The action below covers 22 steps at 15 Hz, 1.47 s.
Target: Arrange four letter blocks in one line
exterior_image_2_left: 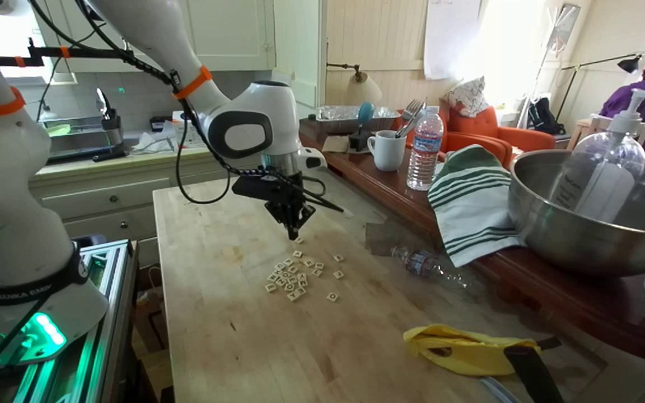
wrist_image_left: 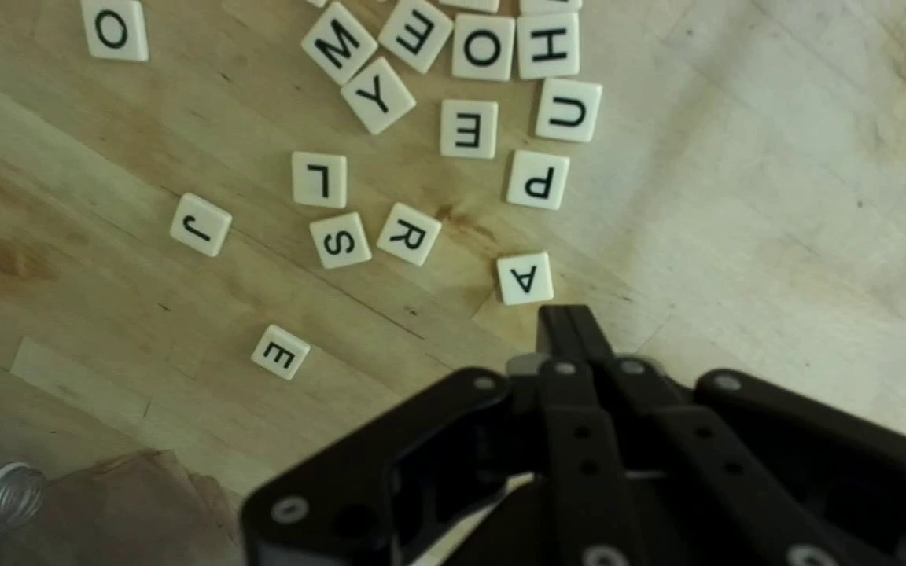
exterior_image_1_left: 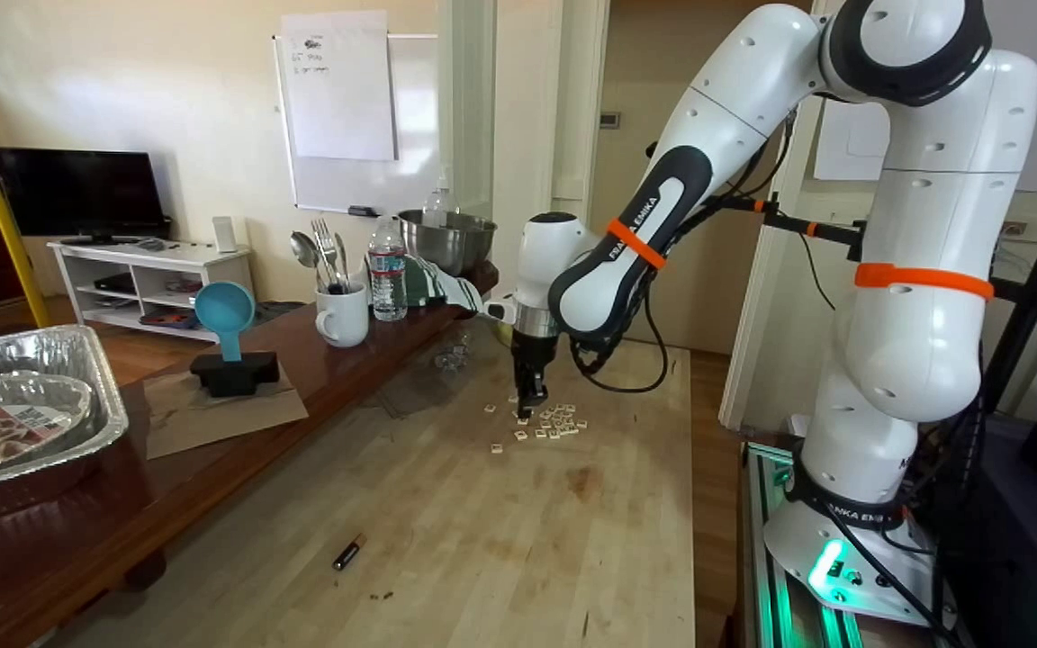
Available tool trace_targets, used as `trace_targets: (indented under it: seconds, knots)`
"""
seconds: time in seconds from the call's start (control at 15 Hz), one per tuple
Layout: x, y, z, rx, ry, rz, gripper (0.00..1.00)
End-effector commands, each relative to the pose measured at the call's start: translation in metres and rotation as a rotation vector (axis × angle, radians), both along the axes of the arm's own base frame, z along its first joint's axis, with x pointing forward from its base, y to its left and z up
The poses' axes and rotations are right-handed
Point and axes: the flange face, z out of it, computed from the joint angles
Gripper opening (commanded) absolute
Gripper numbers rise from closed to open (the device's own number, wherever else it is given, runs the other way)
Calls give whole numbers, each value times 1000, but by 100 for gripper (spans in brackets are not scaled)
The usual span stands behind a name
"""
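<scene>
Several small cream-white letter blocks lie flat on the wooden table, as a loose cluster with a few strays. The cluster shows in both exterior views, with a few stray blocks (exterior_image_1_left: 496,448) and an O block (exterior_image_2_left: 332,297) apart from it. In the wrist view, the A block (wrist_image_left: 525,278) lies just ahead of the fingertips. The P block (wrist_image_left: 538,180), R block (wrist_image_left: 410,233), S block (wrist_image_left: 340,240) and L block (wrist_image_left: 319,180) lie beyond; the E block (wrist_image_left: 281,352) and J block (wrist_image_left: 200,225) sit apart. My gripper (wrist_image_left: 567,310) is shut, pointing down, fingertips touching, nothing visible between them.
A clear plastic bottle (exterior_image_2_left: 429,264) lies beside the raised dark wood ledge (exterior_image_1_left: 320,387). A yellow pouch (exterior_image_2_left: 462,350) and a battery (exterior_image_1_left: 349,552) lie on the table. A mug (exterior_image_1_left: 344,315), upright bottle (exterior_image_1_left: 388,274) and steel bowl (exterior_image_2_left: 597,235) stand on the ledge.
</scene>
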Motion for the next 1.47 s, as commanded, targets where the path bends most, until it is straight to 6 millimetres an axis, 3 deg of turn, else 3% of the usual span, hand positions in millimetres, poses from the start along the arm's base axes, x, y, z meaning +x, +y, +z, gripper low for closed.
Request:
trace_targets:
  seconds: [0.0, 0.6, 1.07, 1.4]
  knots:
    - [-8, -4, -4, -5, 5, 28, 0]
    - [-4, -18, -20, 31, -32, -18, 0]
    - [4, -26, -44, 58, -33, -30, 0]
    - [9, -24, -52, 68, -27, -33, 0]
